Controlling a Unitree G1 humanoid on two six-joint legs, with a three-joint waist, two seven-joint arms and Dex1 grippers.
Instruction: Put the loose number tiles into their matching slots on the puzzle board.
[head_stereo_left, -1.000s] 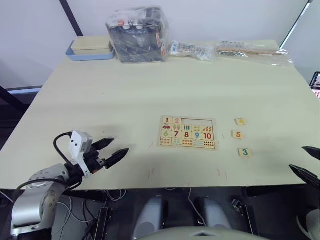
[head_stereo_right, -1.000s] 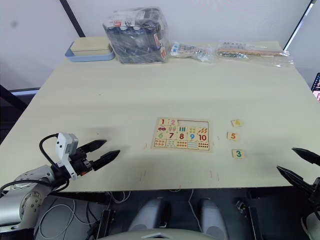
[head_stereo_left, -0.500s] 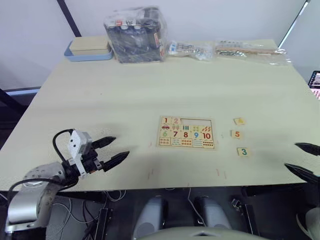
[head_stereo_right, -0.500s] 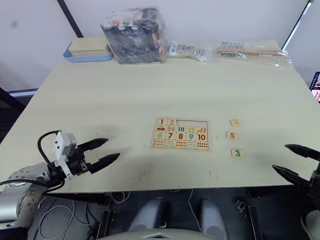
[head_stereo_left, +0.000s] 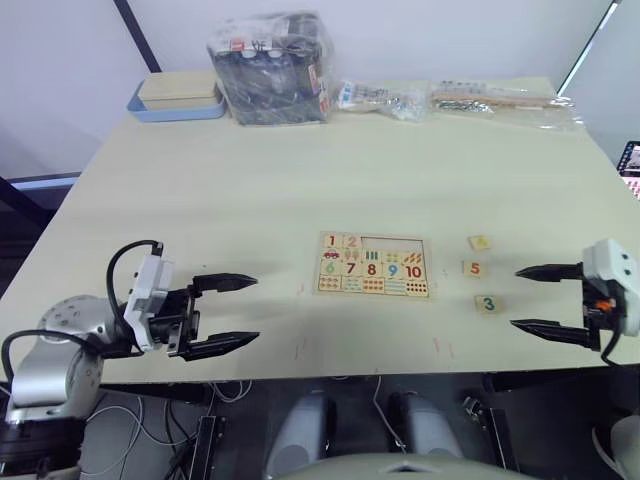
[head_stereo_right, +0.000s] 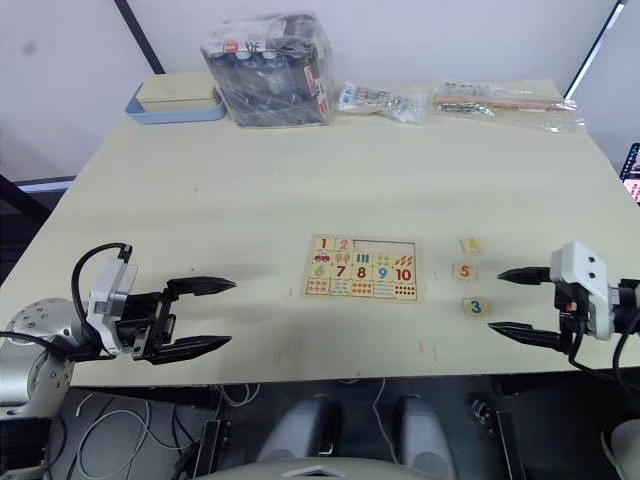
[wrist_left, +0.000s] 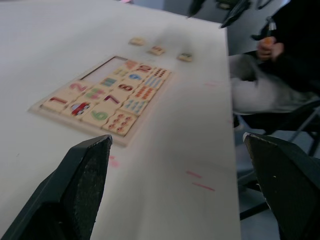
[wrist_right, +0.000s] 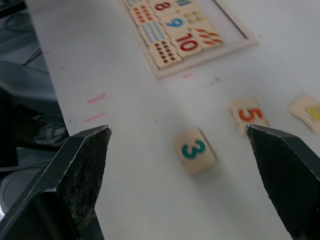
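Observation:
The puzzle board (head_stereo_left: 395, 244) lies flat near the table's front middle. Tiles 1 (head_stereo_left: 332, 240) and 2 (head_stereo_left: 352, 241) sit in its top row, and the other slots of that row are bare. Three loose number tiles lie on the table right of the board: the yellow 4 (head_stereo_left: 480, 242), the orange 5 (head_stereo_left: 474, 268) and the green 3 (head_stereo_left: 487, 304). My right gripper (head_stereo_left: 516, 298) is open, its tips just right of the 3 (wrist_right: 195, 150) and 5 (wrist_right: 248, 115). My left gripper (head_stereo_left: 256, 308) is open and holds nothing, well left of the board (wrist_left: 105, 97).
At the table's far edge stand a blue-and-beige tray (head_stereo_left: 180, 97), a plastic bag of dark items (head_stereo_left: 272, 68) and two clear packets (head_stereo_left: 380, 98) (head_stereo_left: 505, 100). The table's front edge runs just below both grippers. A person's hand (wrist_left: 268, 48) appears beyond the table's front edge, toward the right end.
My right gripper has come in over the table from the right, up to the 3 and 5 tiles. Both grippers have stayed open. The tiles have stayed put.

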